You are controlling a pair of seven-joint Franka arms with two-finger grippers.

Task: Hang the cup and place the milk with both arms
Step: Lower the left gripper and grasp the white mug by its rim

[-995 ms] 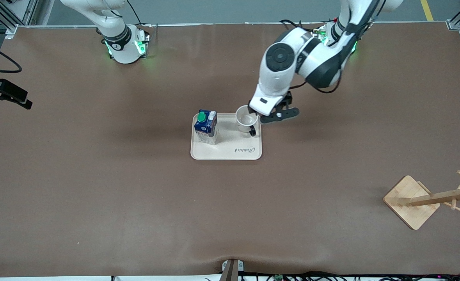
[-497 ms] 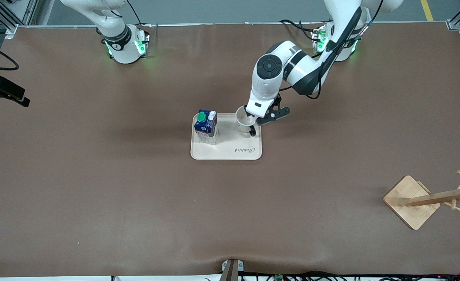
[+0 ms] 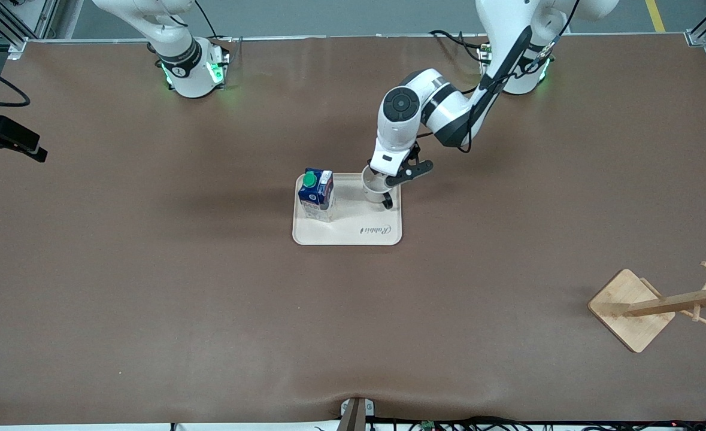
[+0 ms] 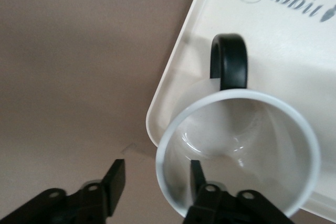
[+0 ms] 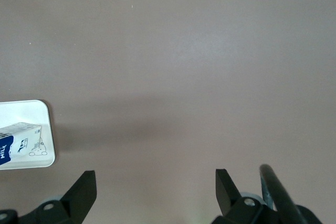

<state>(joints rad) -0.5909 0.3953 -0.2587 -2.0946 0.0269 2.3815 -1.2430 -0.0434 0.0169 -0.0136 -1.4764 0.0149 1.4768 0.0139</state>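
Observation:
The white cup (image 3: 375, 187) with a black handle (image 3: 387, 202) stands upright on the cream tray (image 3: 353, 230), at the tray's corner toward the left arm's end. My left gripper (image 3: 381, 178) is open and down at the cup's rim. In the left wrist view the left gripper (image 4: 156, 170) straddles the cup's wall (image 4: 239, 145), one finger inside and one outside. The blue and white milk carton (image 3: 317, 193) with a green cap stands on the tray toward the right arm's end. My right gripper (image 5: 155, 178) is open and empty, high over bare table, with the milk (image 5: 16, 145) at that view's edge.
A wooden mug rack (image 3: 652, 308) on a square base stands near the front camera at the left arm's end of the table. My black right gripper (image 3: 5, 143) juts in at the right arm's end. The tray's corner also shows in the right wrist view (image 5: 31, 109).
My left arm has folded in and lowered, bringing its open gripper down over the cup's rim. The cup, milk and tray have not moved.

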